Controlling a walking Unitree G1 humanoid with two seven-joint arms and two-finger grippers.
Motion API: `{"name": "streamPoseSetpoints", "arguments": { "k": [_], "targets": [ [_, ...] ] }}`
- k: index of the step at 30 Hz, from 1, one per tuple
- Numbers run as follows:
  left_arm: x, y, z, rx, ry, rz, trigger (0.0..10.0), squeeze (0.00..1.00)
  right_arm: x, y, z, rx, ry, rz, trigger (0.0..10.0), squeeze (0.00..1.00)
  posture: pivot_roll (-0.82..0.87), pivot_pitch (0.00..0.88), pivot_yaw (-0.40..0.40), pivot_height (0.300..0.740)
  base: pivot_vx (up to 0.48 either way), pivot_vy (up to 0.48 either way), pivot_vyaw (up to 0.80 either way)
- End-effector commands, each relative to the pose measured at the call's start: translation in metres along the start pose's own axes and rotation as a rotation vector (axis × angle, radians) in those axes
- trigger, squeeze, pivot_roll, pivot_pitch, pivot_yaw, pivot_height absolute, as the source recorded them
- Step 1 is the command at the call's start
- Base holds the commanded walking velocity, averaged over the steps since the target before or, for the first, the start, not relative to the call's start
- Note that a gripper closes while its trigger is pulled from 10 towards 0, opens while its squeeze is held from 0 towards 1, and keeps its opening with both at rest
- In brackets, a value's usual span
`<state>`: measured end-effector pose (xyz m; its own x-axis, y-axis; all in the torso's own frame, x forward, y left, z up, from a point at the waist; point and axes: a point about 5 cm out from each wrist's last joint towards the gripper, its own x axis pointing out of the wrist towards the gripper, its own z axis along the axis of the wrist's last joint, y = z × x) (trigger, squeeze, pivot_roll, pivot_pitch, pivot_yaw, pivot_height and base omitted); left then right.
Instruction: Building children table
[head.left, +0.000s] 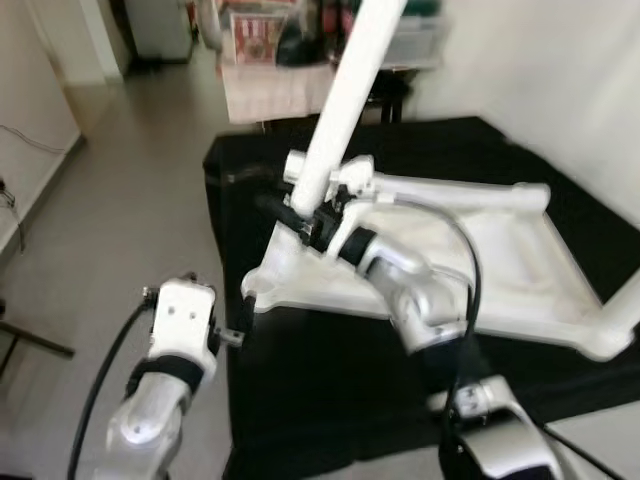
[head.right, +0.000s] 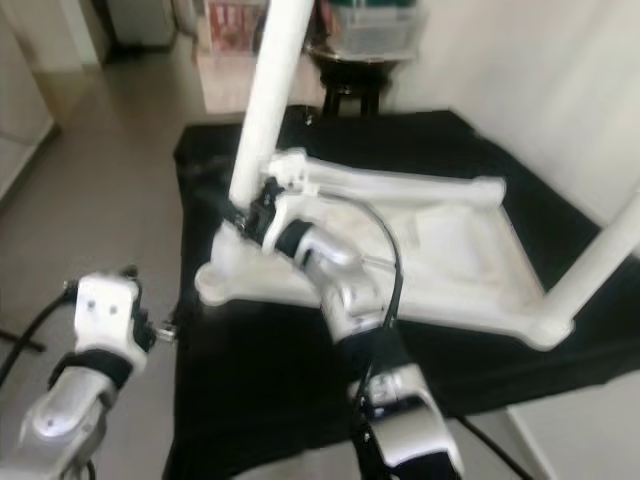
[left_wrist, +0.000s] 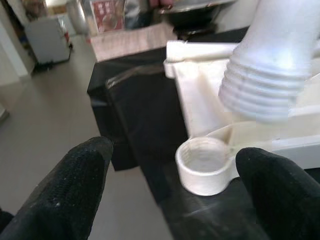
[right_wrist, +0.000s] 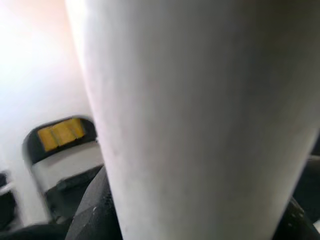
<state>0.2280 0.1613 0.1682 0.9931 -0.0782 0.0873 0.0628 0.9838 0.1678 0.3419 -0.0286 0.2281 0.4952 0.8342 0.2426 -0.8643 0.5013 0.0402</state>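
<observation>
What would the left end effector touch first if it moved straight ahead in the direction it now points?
Probably the round white threaded socket at the corner of the overturned white plastic tabletop, which lies straight ahead between the open fingers of the left end effector. Depth is unclear.

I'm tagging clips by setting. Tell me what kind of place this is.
Probably a room in a home. A black-draped table stands on a pale tiled floor, a white appliance stands further back, and household clutter lies behind.
</observation>
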Motion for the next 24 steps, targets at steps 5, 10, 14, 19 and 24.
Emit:
{"name": "streamPoseSetpoints", "arguments": {
  "k": [5, 10, 14, 19, 24],
  "targets": [
    [-0.005, -0.001, -0.005, 0.025, 0.042, -0.012, 10.0, 0.00, -0.007, 0.009, 0.009, -0.056, -0.009, 0.157, 10.0, 0.00, -0.03, 0.055, -0.083, 0.740, 0.000, 0.000, 0.00],
    [-0.015, -0.002, -0.012, 0.047, 0.090, -0.010, 10.0, 0.00, -0.016, 0.012, 0.013, -0.093, 0.031, 0.283, 10.0, 0.00, -0.03, 0.077, -0.085, 0.740, 0.000, 0.000, 0.64],
    [-0.025, -0.009, -0.016, 0.055, 0.128, -0.048, 10.0, 0.00, -0.015, 0.006, 0.012, -0.116, 0.051, 0.248, 10.0, 0.00, -0.03, 0.092, -0.090, 0.740, 0.000, 0.000, 0.80],
    [-0.031, -0.015, -0.018, 0.050, 0.149, -0.104, 10.0, 0.00, -0.003, -0.020, 0.014, -0.115, 0.054, -0.031, 10.0, 0.00, -0.03, 0.108, -0.094, 0.740, 0.000, 0.000, 0.80],
    [-0.032, -0.018, -0.018, 0.042, 0.156, -0.142, 10.0, 0.00, 0.002, -0.032, 0.018, -0.165, 0.050, -0.174, 10.0, 0.00, -0.02, 0.114, -0.097, 0.740, 0.000, 0.000, 0.49]
  ]
}}
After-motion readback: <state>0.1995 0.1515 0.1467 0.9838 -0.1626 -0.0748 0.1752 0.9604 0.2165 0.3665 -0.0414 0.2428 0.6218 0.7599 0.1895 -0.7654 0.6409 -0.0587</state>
